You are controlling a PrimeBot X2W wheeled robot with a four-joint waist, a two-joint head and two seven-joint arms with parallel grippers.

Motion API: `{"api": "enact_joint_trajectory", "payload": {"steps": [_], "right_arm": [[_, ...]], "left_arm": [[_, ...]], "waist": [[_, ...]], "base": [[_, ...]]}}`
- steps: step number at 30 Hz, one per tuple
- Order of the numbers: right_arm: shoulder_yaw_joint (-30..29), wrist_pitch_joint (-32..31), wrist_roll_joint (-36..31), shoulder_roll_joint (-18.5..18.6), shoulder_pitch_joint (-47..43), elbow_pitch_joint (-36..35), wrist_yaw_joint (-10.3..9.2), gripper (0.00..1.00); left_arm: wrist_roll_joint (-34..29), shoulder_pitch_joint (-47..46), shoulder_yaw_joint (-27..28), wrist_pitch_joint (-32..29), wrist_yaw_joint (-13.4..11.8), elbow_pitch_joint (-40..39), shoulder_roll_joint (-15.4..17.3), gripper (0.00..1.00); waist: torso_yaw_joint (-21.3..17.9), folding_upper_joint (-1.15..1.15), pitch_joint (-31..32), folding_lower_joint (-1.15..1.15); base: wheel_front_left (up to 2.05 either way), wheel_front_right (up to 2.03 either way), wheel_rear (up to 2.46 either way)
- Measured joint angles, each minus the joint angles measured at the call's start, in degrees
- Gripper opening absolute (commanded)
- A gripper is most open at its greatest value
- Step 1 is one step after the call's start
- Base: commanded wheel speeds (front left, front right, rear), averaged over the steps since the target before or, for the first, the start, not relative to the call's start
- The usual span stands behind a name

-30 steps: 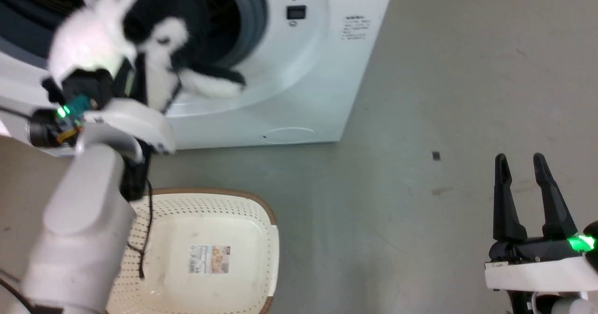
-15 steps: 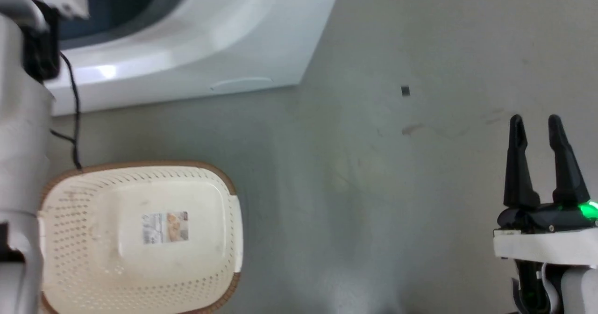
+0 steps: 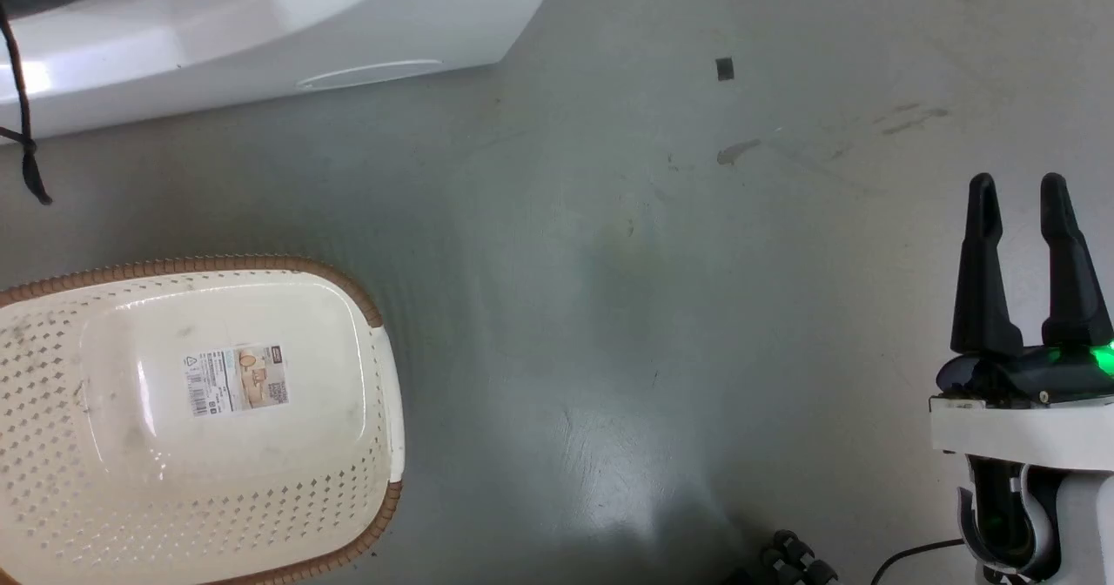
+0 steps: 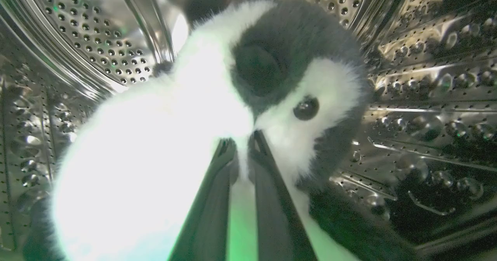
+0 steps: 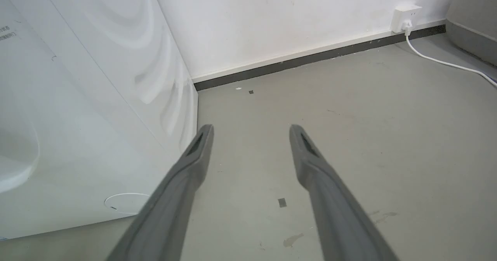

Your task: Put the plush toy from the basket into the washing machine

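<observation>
In the left wrist view the black-and-white plush toy (image 4: pixel 217 109) hangs inside the shiny perforated steel drum (image 4: pixel 427 98) of the washing machine (image 3: pixel 261 19). My left gripper (image 4: pixel 242 144) is shut on the plush toy's white fur, its two dark fingers pinched close together. The cream basket (image 3: pixel 52 498) stands on the floor at the lower left of the head view, with just a label sticker (image 3: pixel 235 380) on its bottom. My right gripper (image 3: pixel 1018 189) is open over bare floor at the right, holding nothing.
A black cable (image 3: pixel 22 124) dangles in front of the washer's lower front panel. In the right wrist view the washer's white side (image 5: pixel 97 109) stands at the left, and a wall socket (image 5: pixel 405 18) with a white cord (image 5: pixel 446 61) sits at the far wall.
The head camera has tilted down and shifted, so the left arm, the toy and most of the washer's porthole have left its view. The right gripper stays open.
</observation>
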State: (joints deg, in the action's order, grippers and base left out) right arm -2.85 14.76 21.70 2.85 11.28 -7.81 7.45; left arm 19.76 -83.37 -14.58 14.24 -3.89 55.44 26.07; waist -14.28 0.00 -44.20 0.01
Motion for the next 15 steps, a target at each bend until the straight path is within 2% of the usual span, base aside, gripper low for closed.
{"api": "enact_joint_trajectory", "payload": {"steps": [2, 3, 4, 11, 15], "right_arm": [[-0.13, 0.0, 0.04, 0.0, 0.15, 0.02, 0.0, 1.0], [-0.15, 0.0, 0.04, 0.0, 0.21, 0.02, 0.0, 1.0], [-0.22, 0.0, 0.04, 0.0, 0.27, 0.02, 0.0, 1.0], [-0.47, 0.0, -0.66, 0.0, 0.42, 0.21, 0.0, 1.0], [-0.63, 0.0, -1.62, 0.0, 0.4, 0.32, 0.0, 1.0]], "left_arm": [[0.03, -0.61, 0.02, 0.13, -0.01, 1.16, -0.15, 0.0], [0.0, -0.76, 0.02, 0.23, -0.19, 1.75, -0.21, 0.36], [0.24, -0.9, 0.27, 0.37, -0.12, 2.45, -0.32, 1.0], [0.59, 0.07, 0.65, 0.44, 0.52, 3.61, -1.9, 1.0], [0.58, 5.5, 1.52, 0.44, 0.53, 1.6, -2.91, 1.0]], "waist": [[0.11, 0.0, -0.42, 0.0], [0.25, 0.0, -0.46, 0.0], [0.4, 0.0, -0.45, 0.0], [2.0, 0.0, 1.36, 0.0], [3.0, 0.0, 3.63, -0.01]], "base": [[0.0, 0.0, 0.0], [0.0, 0.0, 0.0], [0.0, 0.0, 0.0], [0.0, 0.0, 0.0], [0.0, 0.0, 0.0]]}}
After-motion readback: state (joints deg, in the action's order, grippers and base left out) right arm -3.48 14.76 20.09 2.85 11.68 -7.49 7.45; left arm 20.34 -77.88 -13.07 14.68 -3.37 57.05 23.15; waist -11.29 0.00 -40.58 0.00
